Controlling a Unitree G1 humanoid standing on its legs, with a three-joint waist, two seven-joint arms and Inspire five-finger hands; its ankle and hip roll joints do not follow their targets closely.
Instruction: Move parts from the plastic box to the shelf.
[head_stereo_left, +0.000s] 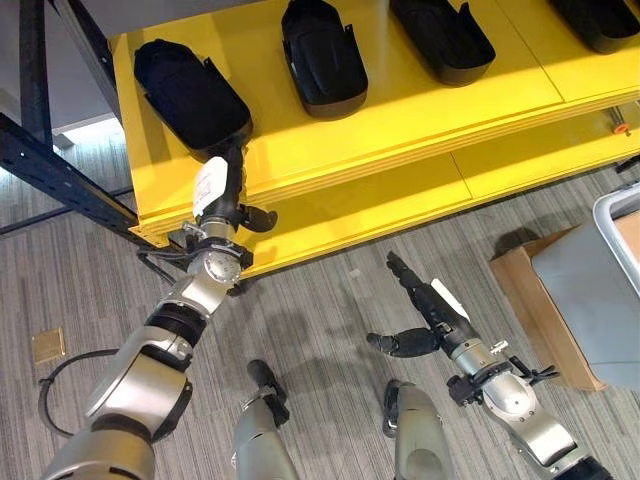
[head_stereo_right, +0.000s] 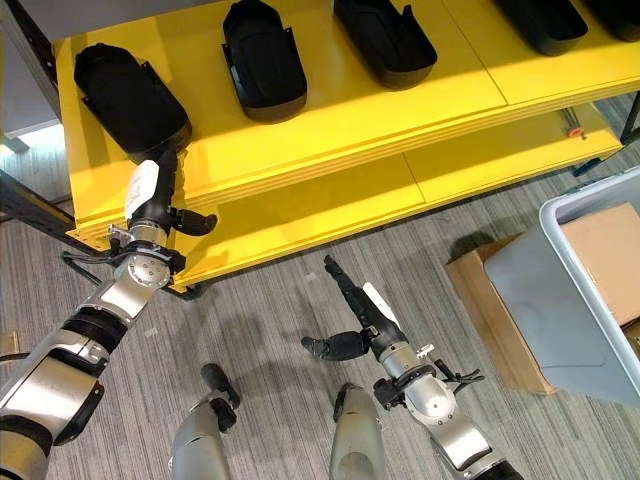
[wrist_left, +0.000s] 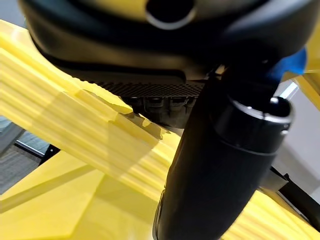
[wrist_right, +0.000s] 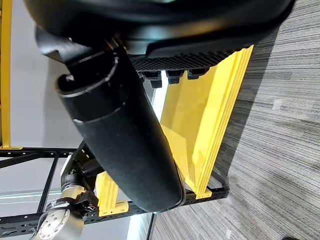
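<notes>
Several black moulded parts lie in a row on the yellow shelf (head_stereo_left: 400, 110). The leftmost part (head_stereo_left: 190, 95) sits near the shelf's left front corner. My left hand (head_stereo_left: 225, 200) is raised at the shelf's front edge, its straight fingers reaching up to that part's near end and its thumb (wrist_left: 215, 165) sticking out sideways. It is open and not wrapped round the part. My right hand (head_stereo_left: 425, 305) hangs low over the carpet in front of the shelf, open with nothing in it. The grey plastic box (head_stereo_right: 590, 290) stands on a brown cardboard box at the right.
A lower yellow shelf board (head_stereo_left: 400, 200) juts out below the top one. Dark metal rack posts (head_stereo_left: 60, 180) run along the left side. A brown cardboard piece (head_stereo_right: 610, 250) lies in the box, and a brown cardboard box sits under it. Grey carpet (head_stereo_left: 320, 300) lies between shelf and box.
</notes>
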